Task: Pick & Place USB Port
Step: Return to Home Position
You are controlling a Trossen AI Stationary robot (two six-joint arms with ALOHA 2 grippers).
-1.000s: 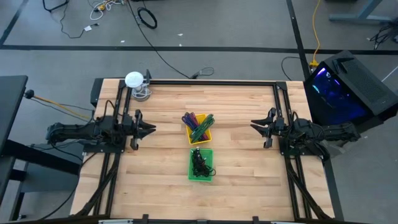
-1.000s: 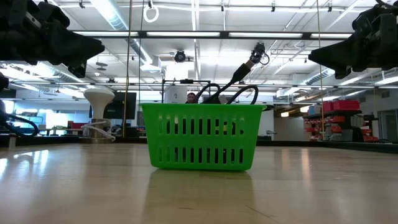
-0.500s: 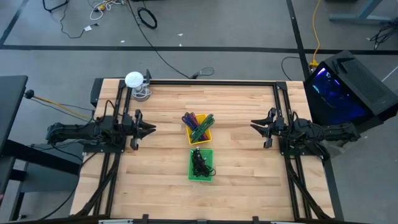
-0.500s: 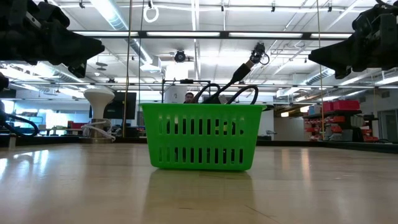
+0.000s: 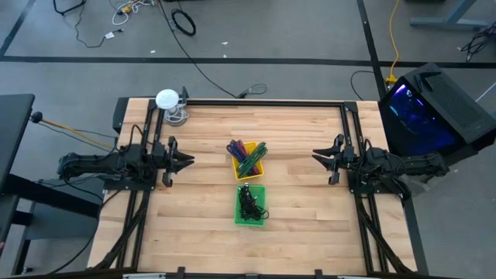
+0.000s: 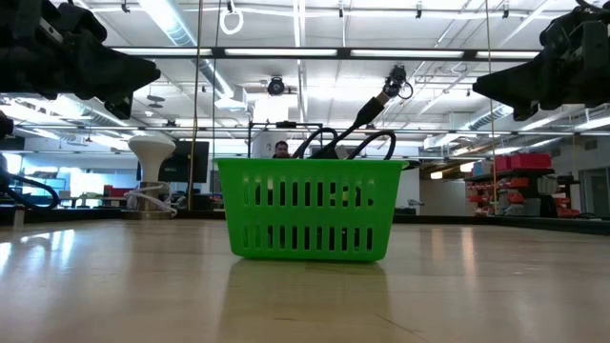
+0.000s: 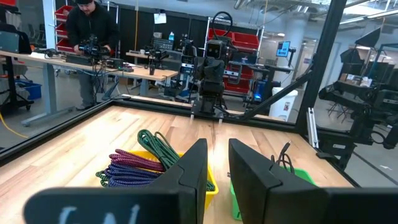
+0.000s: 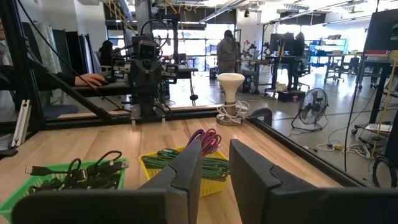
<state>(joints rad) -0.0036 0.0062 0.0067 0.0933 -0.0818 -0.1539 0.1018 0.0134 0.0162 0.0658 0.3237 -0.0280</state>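
Observation:
A green basket (image 5: 250, 204) (image 6: 307, 210) stands on the table's middle near part, holding black USB cables (image 5: 248, 201) (image 8: 81, 173); one plug sticks up over its rim (image 6: 381, 95). Just beyond it stands a yellow basket (image 5: 248, 161) of purple and green cords (image 7: 143, 163). My left gripper (image 5: 188, 161) (image 7: 217, 158) hovers open at the table's left side, pointing at the baskets. My right gripper (image 5: 316, 157) (image 8: 215, 158) hovers open at the right side, facing it. Both are held above the table top and touch nothing.
A white lamp (image 5: 168, 101) (image 6: 152, 152) stands at the far left corner. Black frame rails (image 5: 263, 103) run along the table's edges. A lit computer case (image 5: 426, 108) sits off the right edge. People work at benches beyond the table (image 7: 90, 31) (image 8: 229, 50). Bare wood lies around both baskets.

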